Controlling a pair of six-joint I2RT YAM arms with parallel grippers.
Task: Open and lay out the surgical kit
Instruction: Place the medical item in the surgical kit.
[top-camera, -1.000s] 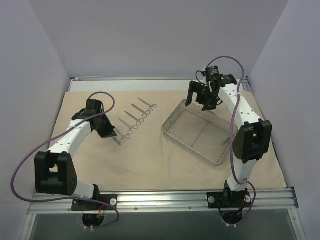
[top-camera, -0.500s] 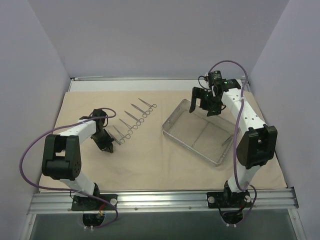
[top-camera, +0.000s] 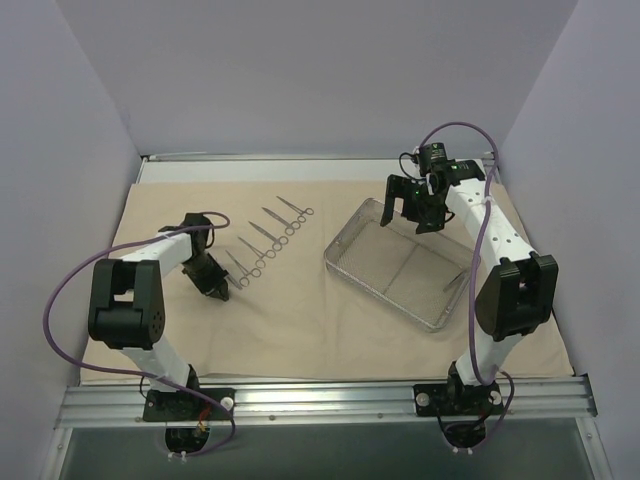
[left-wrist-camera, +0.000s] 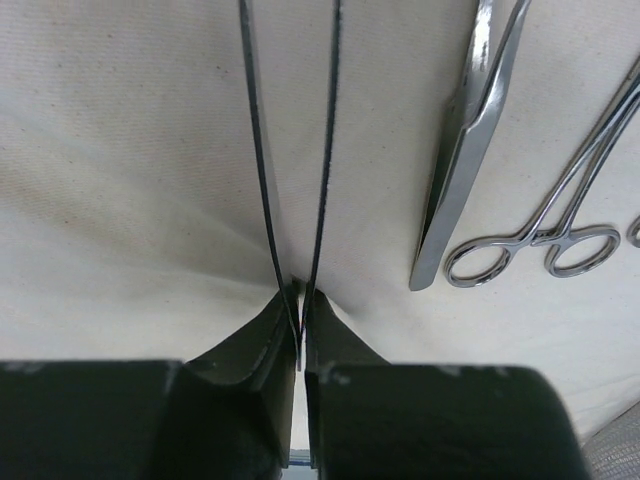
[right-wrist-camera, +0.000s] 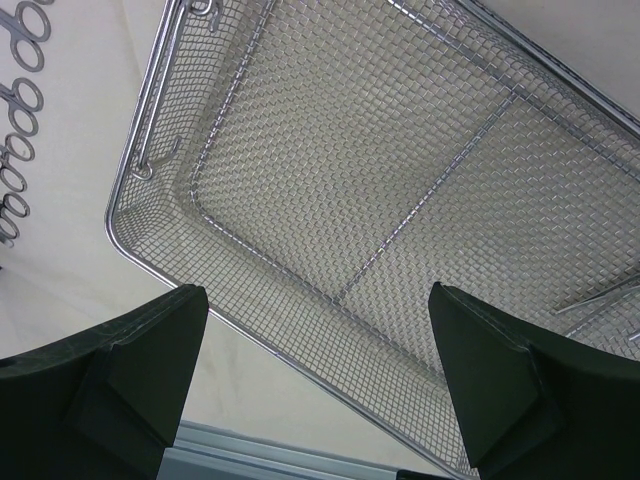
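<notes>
Surgical kit pieces are spread over the tabletop: the beige cloth wrap (top-camera: 300, 330) lies open and flat, and the wire-mesh tray (top-camera: 380, 297) sits on its right half, turned at an angle. One thin steel instrument (top-camera: 455, 281) lies in the tray's right end. Left of the tray, a slanting row of steel instruments (top-camera: 270, 235) lies on the cloth, each apart from the next.

The left gripper (top-camera: 215, 285) is down at the near-left end of that row. In its wrist view the jaws of this gripper (left-wrist-camera: 297, 300) stand almost pressed together, with only a slit between them. The joined end of a pair of thin tweezers (left-wrist-camera: 258, 150) sits in that slit, and its two blades run away over the cloth. Whether the jaws pinch it or only flank it, I cannot tell. Just to the right lie flat forceps (left-wrist-camera: 470, 150) and a ring-handled clamp (left-wrist-camera: 560, 215).

The right gripper (top-camera: 410, 205) hangs over the tray's far-left corner, jaws spread wide and holding nothing, with the mesh floor showing between its fingers (right-wrist-camera: 110, 390)
</notes>
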